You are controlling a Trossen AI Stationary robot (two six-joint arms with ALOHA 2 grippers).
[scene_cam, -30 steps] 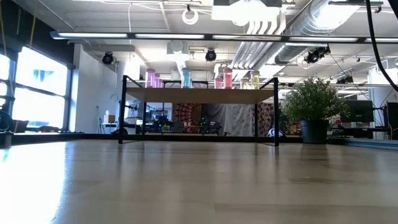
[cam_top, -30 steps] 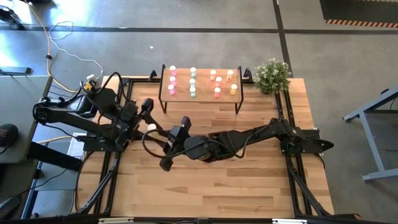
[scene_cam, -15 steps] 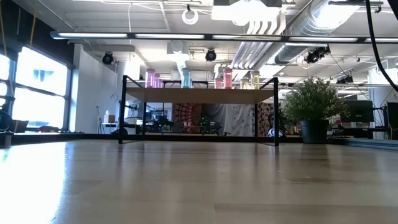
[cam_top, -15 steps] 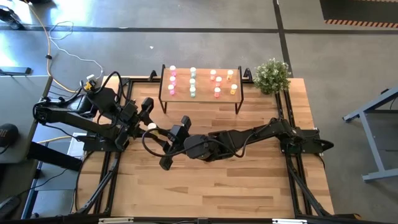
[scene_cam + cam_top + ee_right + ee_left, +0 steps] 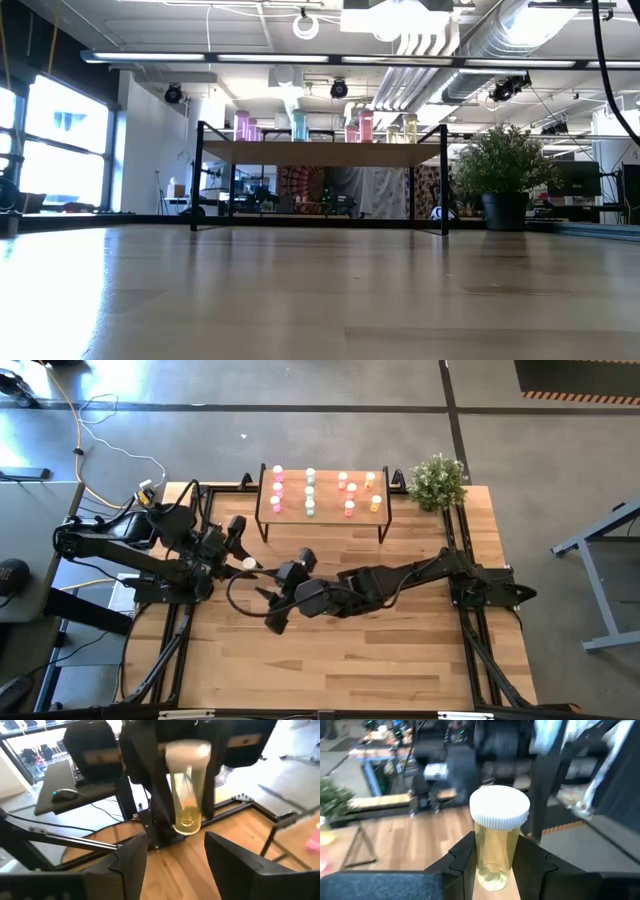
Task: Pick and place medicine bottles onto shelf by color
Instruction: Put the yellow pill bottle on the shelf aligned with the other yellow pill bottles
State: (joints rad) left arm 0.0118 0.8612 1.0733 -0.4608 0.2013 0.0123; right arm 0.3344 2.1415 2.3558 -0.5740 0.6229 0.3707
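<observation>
Here a yellow bottle with a white cap sits left of centre in the high view, above the worktop, clamped between the fingers of the left pincer. The right pincer faces it with fingers spread wide and clear of the glass. At upper centre, the shelf carries eleven bottles: three pink, three green, three red-orange, two yellow.
</observation>
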